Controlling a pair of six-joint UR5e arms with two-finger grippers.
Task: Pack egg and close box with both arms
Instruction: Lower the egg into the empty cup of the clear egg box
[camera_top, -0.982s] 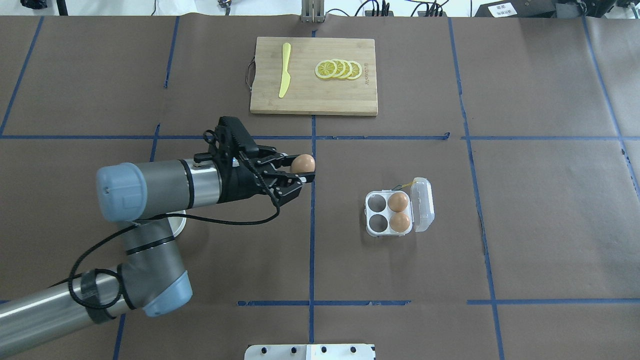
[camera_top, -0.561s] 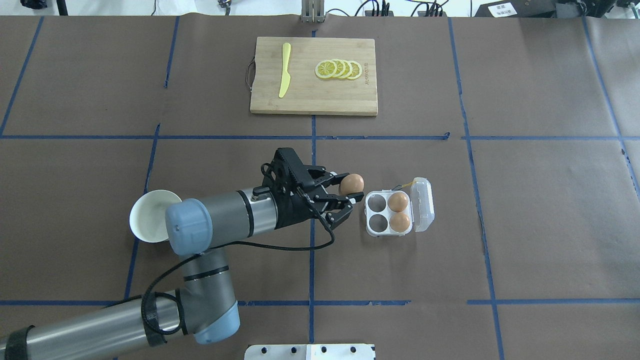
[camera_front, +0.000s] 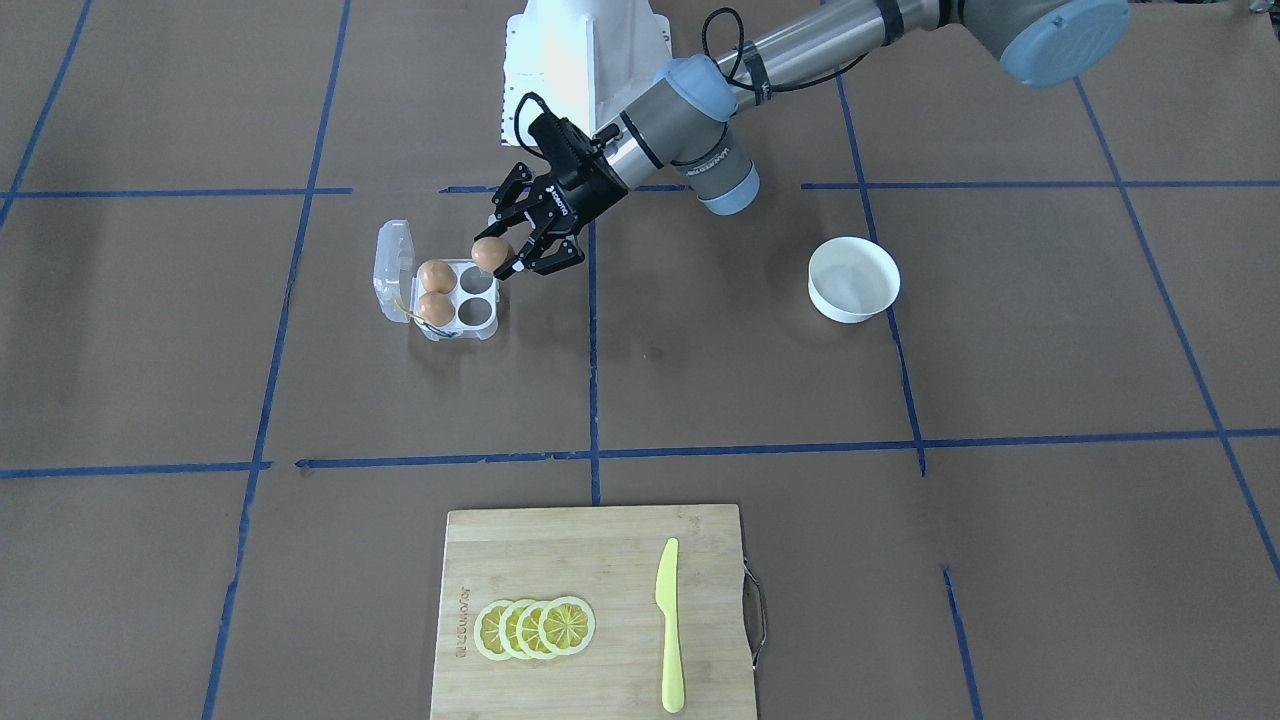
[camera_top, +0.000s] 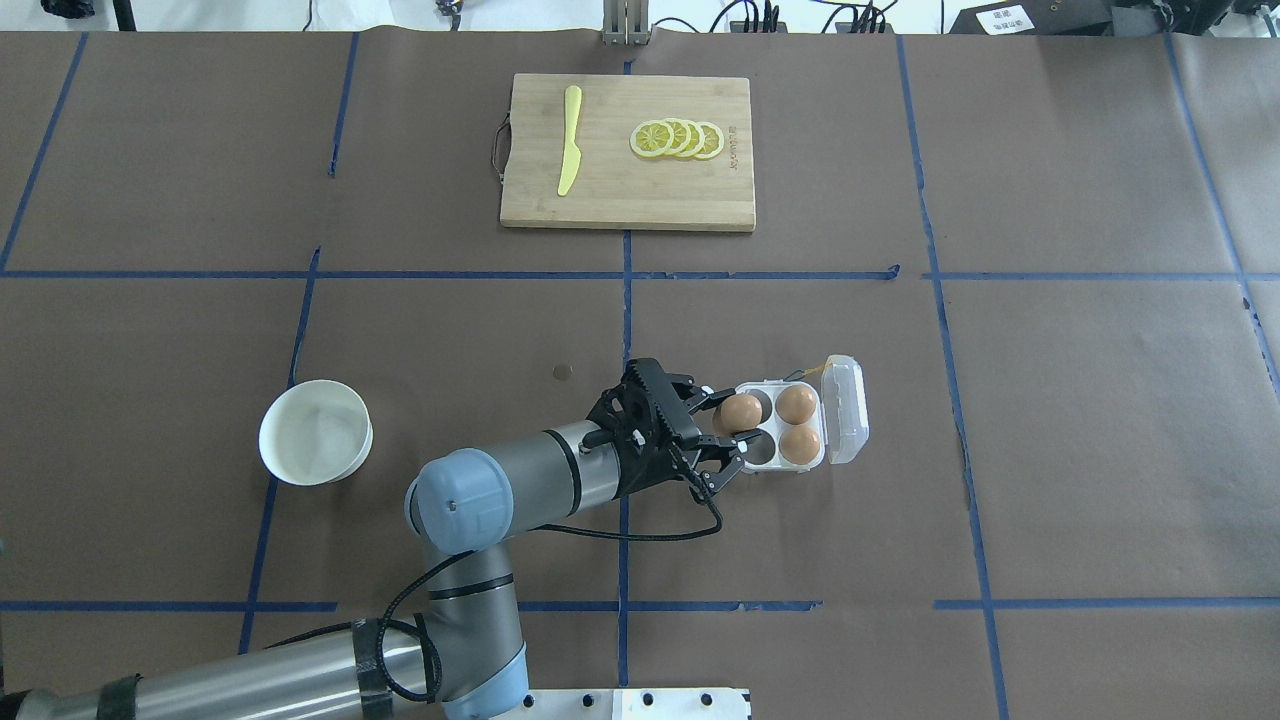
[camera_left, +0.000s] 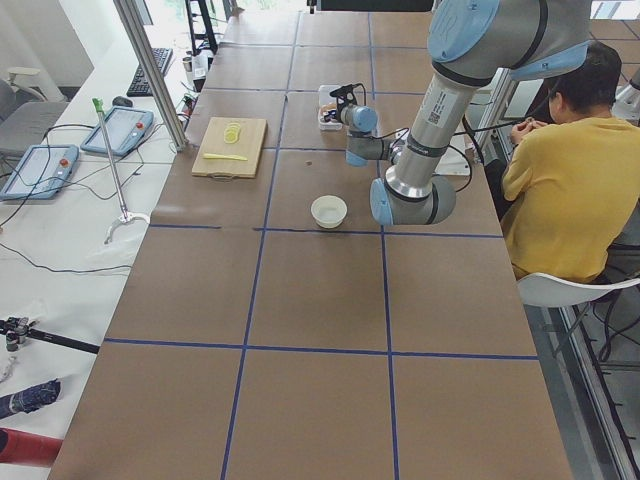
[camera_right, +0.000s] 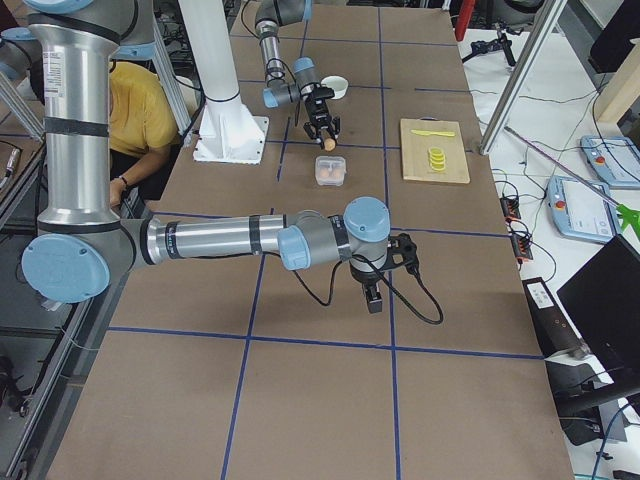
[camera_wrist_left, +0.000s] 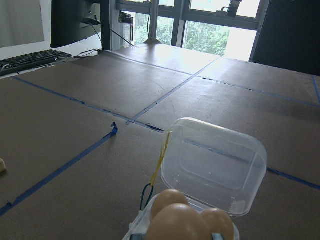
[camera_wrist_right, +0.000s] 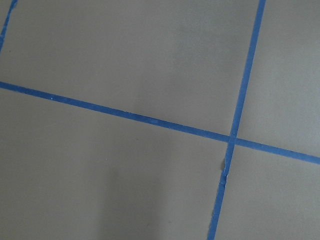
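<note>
My left gripper (camera_top: 735, 420) is shut on a tan-brown egg (camera_top: 742, 409) and holds it over the far-left cup of the clear box (camera_top: 775, 467). The box's lid (camera_top: 846, 410) stands open on the right side. Two more eggs (camera_top: 797, 404) (camera_top: 800, 444) sit in the cups next to the lid. In the front-facing view the held egg (camera_front: 488, 252) hangs just above the box rim (camera_front: 460, 333). The left wrist view shows the held egg (camera_wrist_left: 175, 226) low in front of the open lid (camera_wrist_left: 215, 165). My right gripper (camera_right: 372, 298) shows only in the exterior right view, over the table away from the box; I cannot tell if it is open.
A white bowl (camera_top: 315, 432) stands left of my left arm. A wooden cutting board (camera_top: 628, 200) at the far side carries lemon slices (camera_top: 677, 138) and a yellow knife (camera_top: 568, 140). A person in yellow (camera_left: 560, 190) sits beside the table.
My left gripper has carried the egg to the right and nearer the robot, from left of the box to over its far-left cup. The bowl is now uncovered.
</note>
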